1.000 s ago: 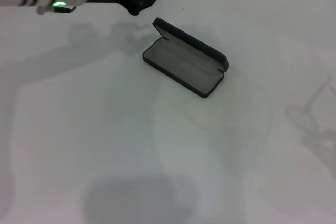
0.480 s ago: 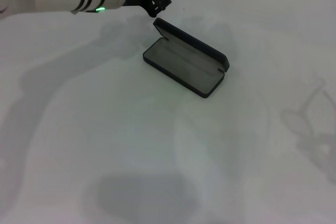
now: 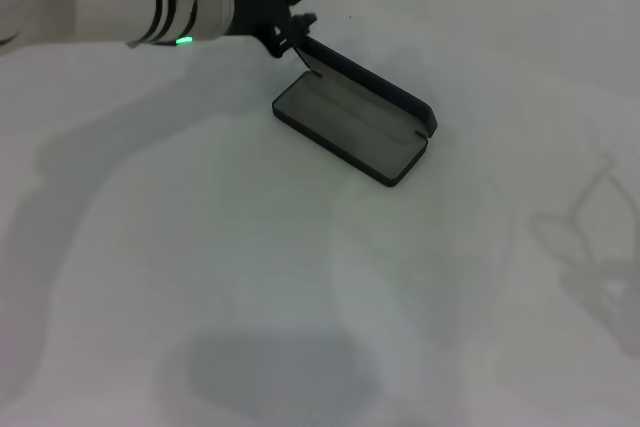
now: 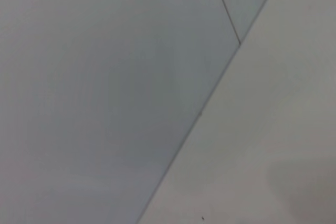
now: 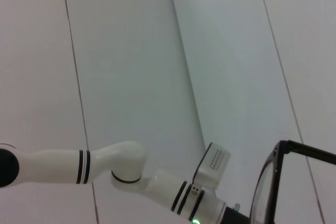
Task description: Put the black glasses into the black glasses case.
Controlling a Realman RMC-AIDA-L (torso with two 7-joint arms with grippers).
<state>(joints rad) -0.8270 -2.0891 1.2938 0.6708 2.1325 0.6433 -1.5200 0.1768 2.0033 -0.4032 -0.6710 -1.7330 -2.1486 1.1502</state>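
- Now the left gripper (image 3: 290,27) is found at the far-left end of the black glasses case (image 3: 352,125), right at the corner where the raised lid meets the tray; a second ago it was hanging off to the left, apart from the case.
- Its fingers are seen close together at the lid's end, but whether the lid is actually pinched cannot be told.
- The case is left open on the white table (image 3: 200,277), lid up on the far side, grey lining exposed and nothing lying in it.
- The black glasses (image 5: 273,182) are shown close before the right wrist camera, apparently carried by the right arm; the right gripper itself is out of sight in every view.
- The approach is judged as steadying the case so the glasses can be lowered in.
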